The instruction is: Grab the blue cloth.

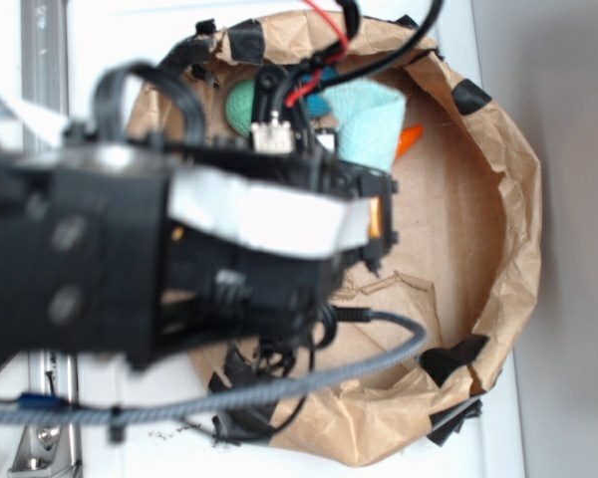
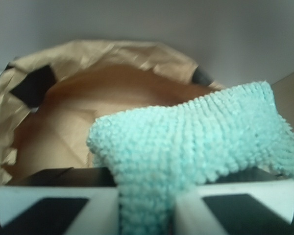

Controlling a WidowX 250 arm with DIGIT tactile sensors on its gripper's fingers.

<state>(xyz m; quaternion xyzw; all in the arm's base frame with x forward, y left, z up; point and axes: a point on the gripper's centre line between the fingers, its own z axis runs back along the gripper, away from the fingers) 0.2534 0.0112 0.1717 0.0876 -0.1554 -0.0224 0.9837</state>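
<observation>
The blue cloth (image 2: 196,147) is a pale teal, fuzzy terry cloth. In the wrist view it fills the lower right and is pinched between the two white fingers (image 2: 63,205) of my gripper (image 2: 147,210), which is shut on it. The cloth hangs bunched up, lifted off the brown paper floor. In the exterior view the cloth (image 1: 369,119) shows as a folded teal shape just beyond the black arm, at the upper middle of the paper-lined bin. The gripper itself is hidden there behind the arm's body.
A brown paper wall (image 1: 498,199), taped with black patches (image 1: 470,97), rings the workspace. An orange toy carrot tip (image 1: 411,138) pokes out right of the cloth. A green round object (image 1: 241,105) lies left of it. Cables (image 1: 279,383) run across the front.
</observation>
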